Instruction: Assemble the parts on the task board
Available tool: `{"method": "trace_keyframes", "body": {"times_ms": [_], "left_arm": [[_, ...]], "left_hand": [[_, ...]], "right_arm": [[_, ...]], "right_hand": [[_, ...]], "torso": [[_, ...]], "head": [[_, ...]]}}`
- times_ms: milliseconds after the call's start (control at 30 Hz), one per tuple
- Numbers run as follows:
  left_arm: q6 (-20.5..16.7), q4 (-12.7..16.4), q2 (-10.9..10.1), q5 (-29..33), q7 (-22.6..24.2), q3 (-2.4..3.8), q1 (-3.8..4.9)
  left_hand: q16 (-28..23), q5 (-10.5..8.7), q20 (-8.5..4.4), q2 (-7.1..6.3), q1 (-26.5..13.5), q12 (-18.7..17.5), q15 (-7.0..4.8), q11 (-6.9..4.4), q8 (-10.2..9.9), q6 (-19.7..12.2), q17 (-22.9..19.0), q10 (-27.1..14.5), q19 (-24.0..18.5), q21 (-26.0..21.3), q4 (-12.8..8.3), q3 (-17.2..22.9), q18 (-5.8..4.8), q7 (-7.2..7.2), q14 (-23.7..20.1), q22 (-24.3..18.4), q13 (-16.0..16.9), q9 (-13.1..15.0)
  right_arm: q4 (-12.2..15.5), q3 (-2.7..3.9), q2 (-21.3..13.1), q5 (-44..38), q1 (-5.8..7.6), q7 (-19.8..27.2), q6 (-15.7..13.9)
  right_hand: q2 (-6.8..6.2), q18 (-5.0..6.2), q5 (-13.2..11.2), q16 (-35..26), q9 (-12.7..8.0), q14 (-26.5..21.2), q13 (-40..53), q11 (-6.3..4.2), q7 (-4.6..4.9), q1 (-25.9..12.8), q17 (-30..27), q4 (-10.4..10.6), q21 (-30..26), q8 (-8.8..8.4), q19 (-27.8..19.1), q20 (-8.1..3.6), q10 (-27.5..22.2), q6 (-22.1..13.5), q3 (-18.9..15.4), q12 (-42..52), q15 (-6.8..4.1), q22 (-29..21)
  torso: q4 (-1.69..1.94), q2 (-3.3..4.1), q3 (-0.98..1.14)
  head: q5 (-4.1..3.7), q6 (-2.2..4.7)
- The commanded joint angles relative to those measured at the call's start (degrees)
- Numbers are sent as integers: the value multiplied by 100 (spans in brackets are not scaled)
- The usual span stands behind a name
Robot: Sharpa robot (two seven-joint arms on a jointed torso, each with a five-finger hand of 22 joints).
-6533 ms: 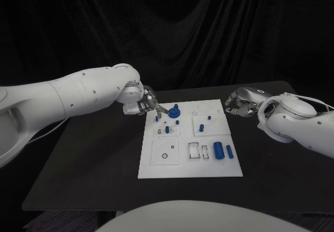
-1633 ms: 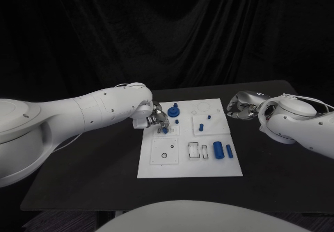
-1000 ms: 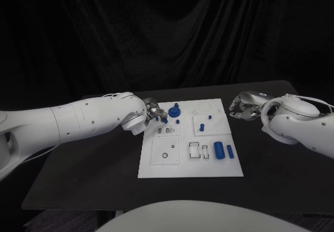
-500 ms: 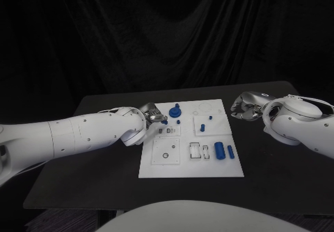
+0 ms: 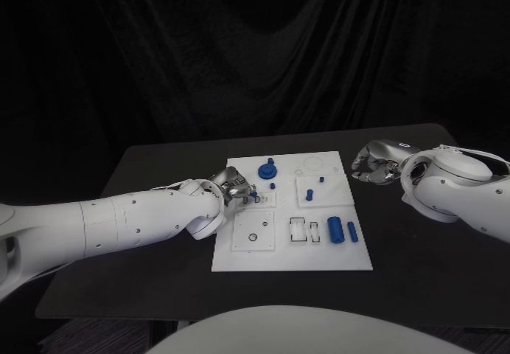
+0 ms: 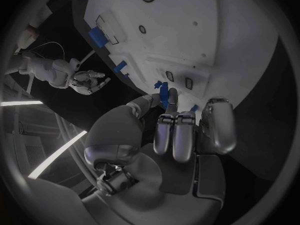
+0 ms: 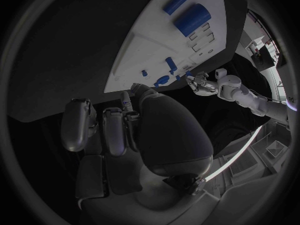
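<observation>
The white task board lies in the middle of the black table. My left hand hovers over the board's upper left area and pinches a small blue peg between thumb and fingers. The left wrist view shows that peg in the hand, just above two small slots of the board. My right hand hangs off the board's right edge with fingers curled in on nothing, as the right wrist view confirms.
On the board stand a blue round knob, a short blue peg and, lower right, a thick blue cylinder beside a thinner one. Bare table surrounds the board.
My left hand took the small blue peg off the board's left side, lifted it toward the knob, and has now come back down over the slots. The right hand has stayed put.
</observation>
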Motion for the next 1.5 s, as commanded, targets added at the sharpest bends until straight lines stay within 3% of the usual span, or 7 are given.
{"method": "trace_keyframes", "body": {"times_ms": [33,333,500,1100,1500], "left_arm": [[-245,-13,33,-46,216,7,-30],[-263,-68,85,-47,255,7,-103],[-297,-92,110,-47,294,7,-144],[-188,-161,153,-47,360,8,-176],[-107,-146,135,-47,375,7,-195]], "left_hand": [[15,-27,-50,24,23,-25,-46,-40,35,37,1509,596,102,-27,-139,166,-33,-71,595,960,1507,224],[15,-52,-54,18,15,-25,-48,-41,32,21,1509,596,101,-37,-103,162,-32,-72,595,957,1507,225],[15,-103,-57,10,4,-25,-50,-42,28,6,1509,596,100,-48,-48,150,-31,-72,595,955,1507,227],[15,-930,-48,-118,-12,-25,-31,-15,-114,-86,1509,596,102,-119,368,-104,-27,-43,595,945,1507,79],[15,-934,-43,-164,2,-25,-24,-6,-154,-112,1509,596,105,-113,380,-156,-29,-32,595,948,1507,42]], "right_arm": [[20,3,-12,-17,-7,-85,-89],[28,3,-13,-17,-7,-87,-78],[29,3,-19,-17,-8,-91,-68],[17,3,-18,-17,-8,-101,-46],[15,3,-21,-17,-9,-110,-23]], "right_hand": [[-28,88,15,-28,-8,226,811,-16,-12,-8,32,-22,-29,-15,-32,-14,-42,-28,16,-31,9,974],[-28,88,15,-28,-8,226,811,-16,-12,-8,32,-22,-29,-15,-32,-14,-42,-28,16,-31,9,974],[-28,88,15,-28,-8,226,811,-16,-12,-8,32,-22,-29,-15,-32,-14,-42,-28,16,-31,9,974],[-32,86,17,-29,-12,225,813,-19,-15,-17,32,-18,-19,-17,-28,-17,-39,-31,19,-31,6,977],[-34,85,17,-25,-14,228,817,-21,-17,-20,39,-17,-19,-17,-27,-18,-35,-30,21,-28,4,977]], "torso": [[-3,6,-2],[5,0,3],[-12,-8,-6],[-8,0,-2],[-4,-4,-2]], "head": [[11,-1],[31,-1],[37,-1],[15,-1],[15,-1]]}}
